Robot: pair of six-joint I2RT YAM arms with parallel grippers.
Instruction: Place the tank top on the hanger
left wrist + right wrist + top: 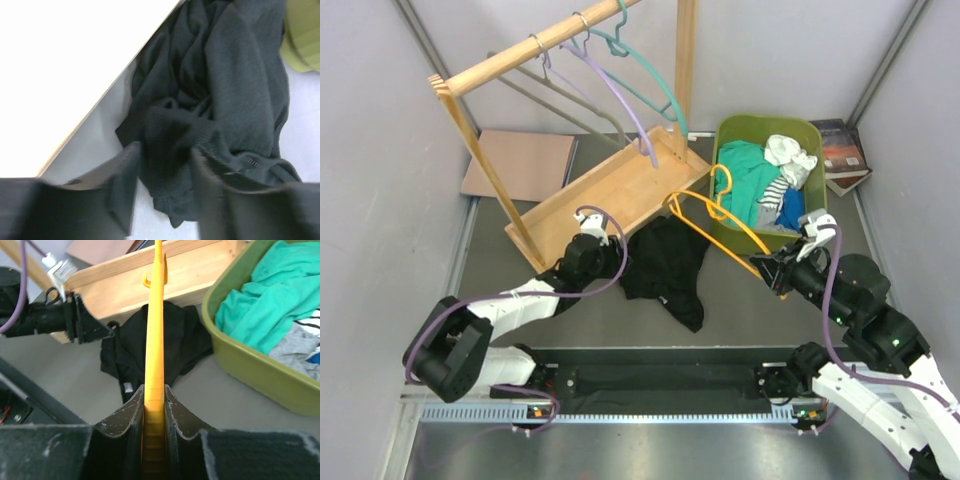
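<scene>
From above, the tank top (665, 265) lies crumpled on the grey counter (740, 325), between the two arms. Its upper edge touches the low wooden base (620, 190) of the clothes rack. The left claw (620, 258) is at the garment's left edge. The right claw (775, 272) holds one end of the hanger (720, 225) – the orange arms reach across the tank top's upper right corner, and the hook lies at the wall of the green bin (720, 150). A strip of bare counter shows between the garment's lower edge and the arm bases.

In the left wrist view, the two fingers (125, 185) stand on either side of a thick fold of the black fabric. They are partly apart, and I cannot tell if they pinch it. The pale edge of the wooden base runs diagonally just beside the cloth.

In the right wrist view, the claw is clamped tight on the hanger's arm, which runs straight away – over the tank top, toward the wooden base. The bin's rim is near on the right
</scene>
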